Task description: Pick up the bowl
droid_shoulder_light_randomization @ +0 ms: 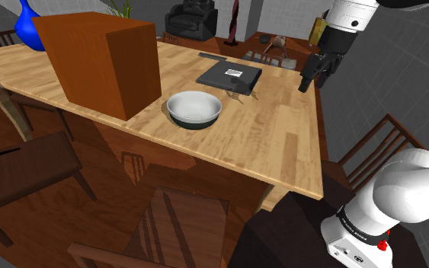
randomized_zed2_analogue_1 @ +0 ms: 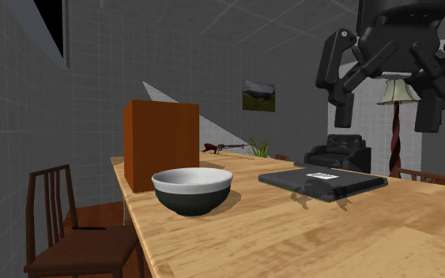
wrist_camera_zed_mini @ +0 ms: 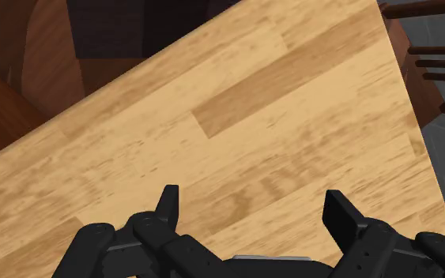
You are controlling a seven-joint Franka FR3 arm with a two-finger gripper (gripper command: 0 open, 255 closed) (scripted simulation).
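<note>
The gripper hangs with fingers spread, clasping nothing, above the bare wooden table, the white-lined dark bowl well apart at eight o'clock in the shoulder view, a flat dark slab, perhaps a case, at its one o'clock.

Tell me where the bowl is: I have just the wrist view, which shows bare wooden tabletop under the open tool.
Observer: The bowl stands upright on the table, well to the shoulder view's left of the tool, which hangs high near the table's edge.
Operator: Anything between them?
Observer: A flat dark slab lies on the table roughly between tool and bowl, touching neither.
Operator: And beyond the bowl?
Observer: A tall brown box stands on its other side, apart from it.
</note>
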